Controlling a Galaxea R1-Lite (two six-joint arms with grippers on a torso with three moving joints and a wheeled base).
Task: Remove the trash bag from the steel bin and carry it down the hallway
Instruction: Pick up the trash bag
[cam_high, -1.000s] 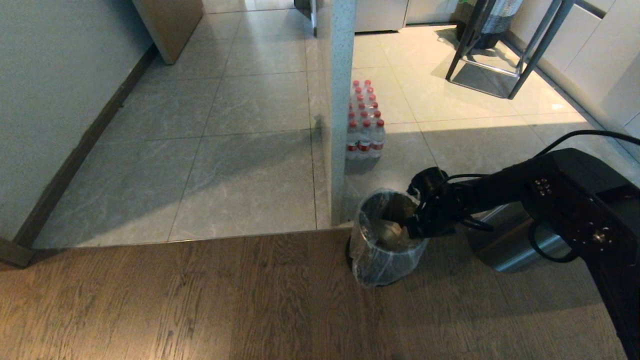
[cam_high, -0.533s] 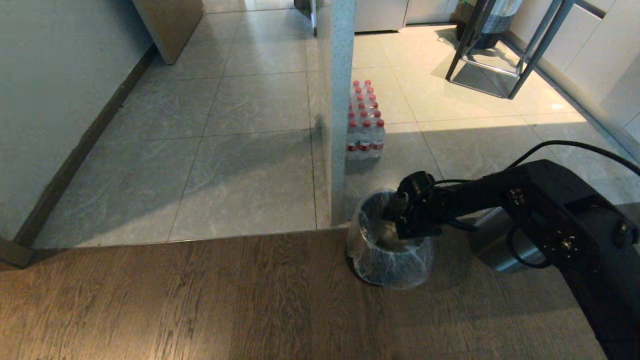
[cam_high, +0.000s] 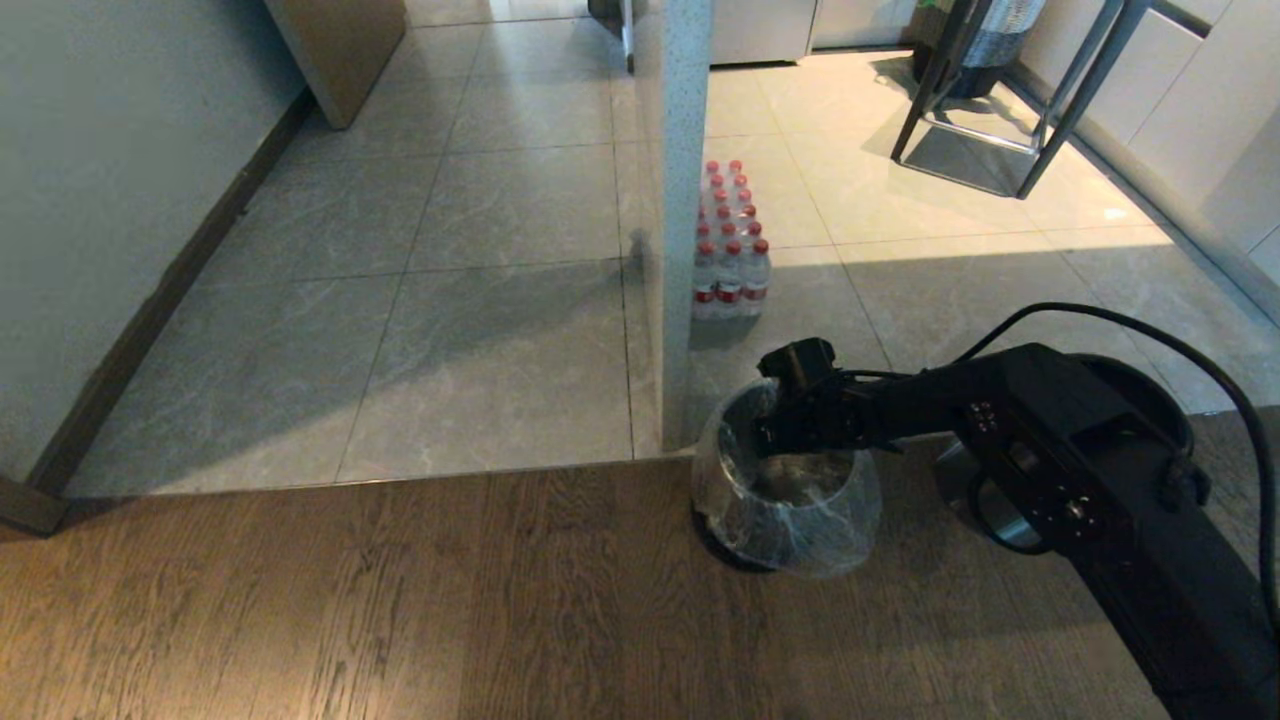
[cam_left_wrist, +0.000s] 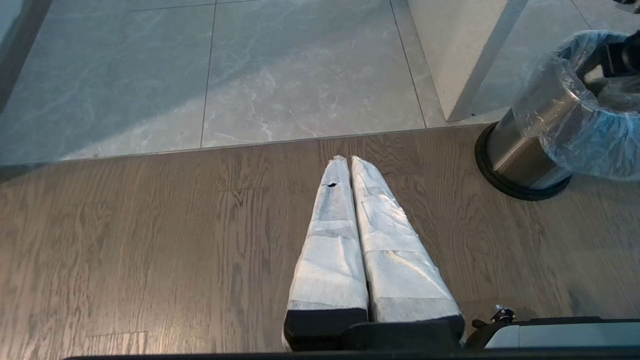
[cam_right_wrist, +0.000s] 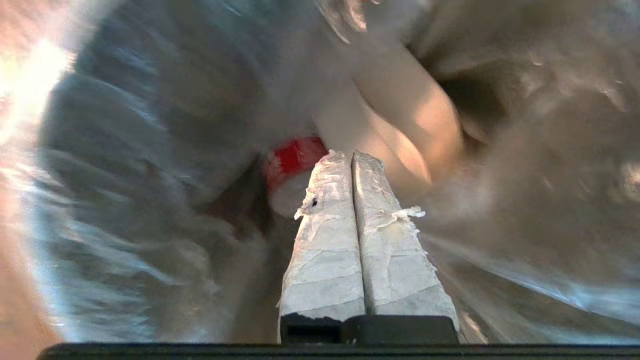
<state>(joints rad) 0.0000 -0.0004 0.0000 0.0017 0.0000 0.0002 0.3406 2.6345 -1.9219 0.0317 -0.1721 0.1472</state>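
The steel bin (cam_high: 716, 541) stands on the wood floor beside a pillar, lined with the clear trash bag (cam_high: 800, 525), whose film folds over the rim and bulges down the outside. My right gripper (cam_high: 764, 436) reaches into the bin's mouth from the right. In the right wrist view the right gripper (cam_right_wrist: 350, 154) is shut, its taped fingers pressed together with nothing seen between them, pointing at a red-and-white scrap (cam_right_wrist: 291, 159) and pale paper (cam_right_wrist: 400, 107) inside the bag. My left gripper (cam_left_wrist: 348, 159) hangs shut over the wood floor, well apart from the bin (cam_left_wrist: 520, 150) and its bag (cam_left_wrist: 590, 145).
The hallway's grey tiles (cam_high: 450, 330) begin just past the wood floor, with a wall and dark baseboard (cam_high: 150, 310) on the left. A pack of red-capped bottles (cam_high: 728, 255) stands behind the pillar (cam_high: 675, 200). A black metal frame (cam_high: 1000, 110) stands far right.
My right arm has swung left and further into the bin's mouth. The bag's film has spread and now bulges toward the right. The left arm has stayed still.
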